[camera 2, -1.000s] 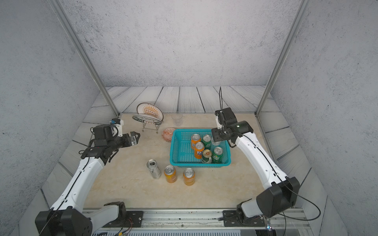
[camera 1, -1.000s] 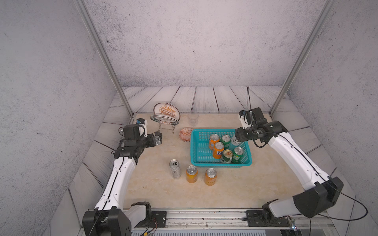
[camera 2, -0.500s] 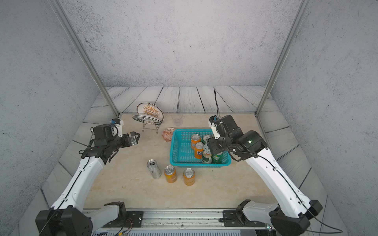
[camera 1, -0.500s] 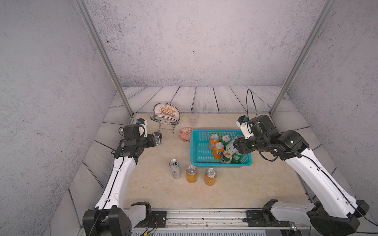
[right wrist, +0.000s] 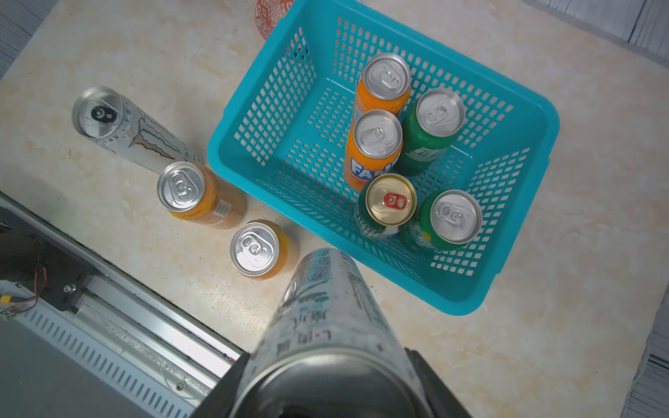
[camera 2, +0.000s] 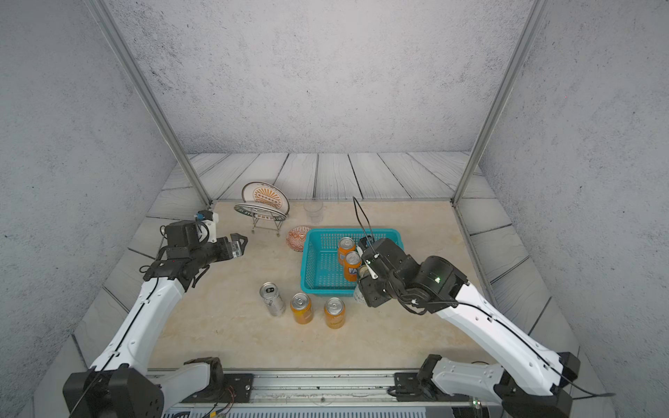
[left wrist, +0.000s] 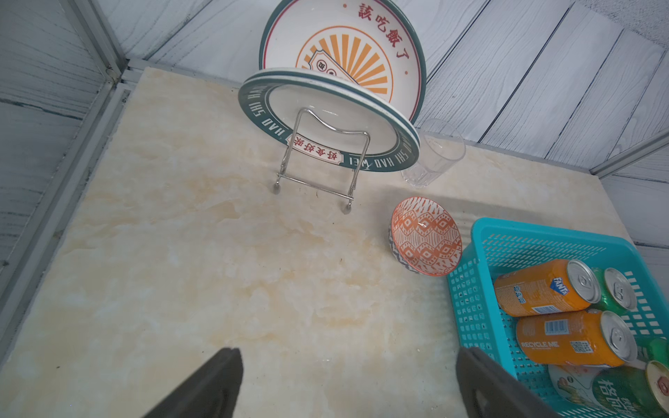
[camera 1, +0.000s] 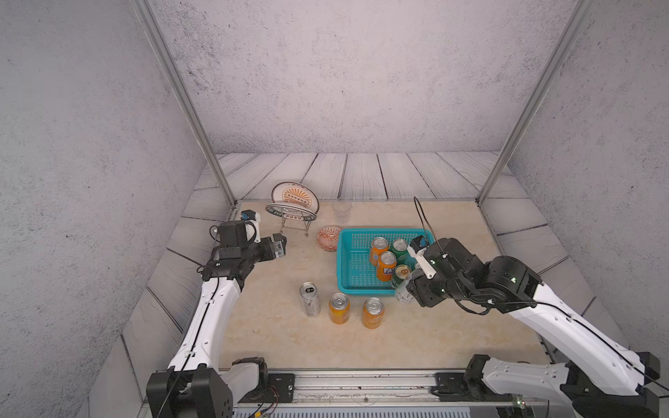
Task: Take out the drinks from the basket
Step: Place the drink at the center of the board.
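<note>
**Removing the drinks from the basket [camera 1: 380, 230].** Your right gripper [right wrist: 325, 391] is clamped on a tall silver-white can [right wrist: 322, 311], with a jaw on each side of its upper body. The can sits just outside the basket's near wall, beside the corner on the right arm's side (whether its base touches the table [camera 1: 275, 325] cannot be told). Your left gripper [left wrist: 347, 391] is spread wide and empty, well apart from the basket on the left arm's side.

Expect the can to be thin-walled, smooth and easily dented, and fairly heavy if full. Grip across the cylindrical body with moderate force, not at the rim.

Five cans stand upright inside the basket: two orange cans [right wrist: 376, 137] touching each other, and three green cans [right wrist: 440, 112], one of them gold-topped. Outside the basket, before its near wall, stand a second tall silver can [right wrist: 101, 112] and two further orange cans [right wrist: 181, 186].
</note>
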Robot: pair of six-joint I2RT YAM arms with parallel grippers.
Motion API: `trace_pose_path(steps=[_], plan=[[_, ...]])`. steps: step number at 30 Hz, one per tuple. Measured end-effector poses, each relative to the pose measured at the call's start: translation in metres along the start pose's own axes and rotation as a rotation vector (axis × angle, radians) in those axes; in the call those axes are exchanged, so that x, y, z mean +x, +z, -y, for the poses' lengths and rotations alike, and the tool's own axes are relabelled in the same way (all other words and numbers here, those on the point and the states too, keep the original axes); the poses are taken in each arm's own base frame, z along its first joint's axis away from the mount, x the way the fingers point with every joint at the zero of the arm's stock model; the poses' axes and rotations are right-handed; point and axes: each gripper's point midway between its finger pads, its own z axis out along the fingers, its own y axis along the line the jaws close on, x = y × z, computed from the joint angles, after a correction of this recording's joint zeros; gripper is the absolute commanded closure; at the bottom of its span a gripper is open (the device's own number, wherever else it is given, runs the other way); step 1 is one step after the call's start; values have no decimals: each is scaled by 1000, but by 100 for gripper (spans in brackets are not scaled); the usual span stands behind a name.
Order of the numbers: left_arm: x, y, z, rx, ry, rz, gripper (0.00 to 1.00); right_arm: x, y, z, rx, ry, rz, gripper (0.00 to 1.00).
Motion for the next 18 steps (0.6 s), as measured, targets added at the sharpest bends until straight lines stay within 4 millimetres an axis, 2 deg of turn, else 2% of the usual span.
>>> trace_pose_path(steps=[8, 18], plan=[[0, 0, -2, -4, 0, 0, 1, 29, 37, 1, 17, 61, -54, 53], [1, 2, -2, -5, -1, -6, 1, 48, 66, 5, 54, 107, -88, 53]])
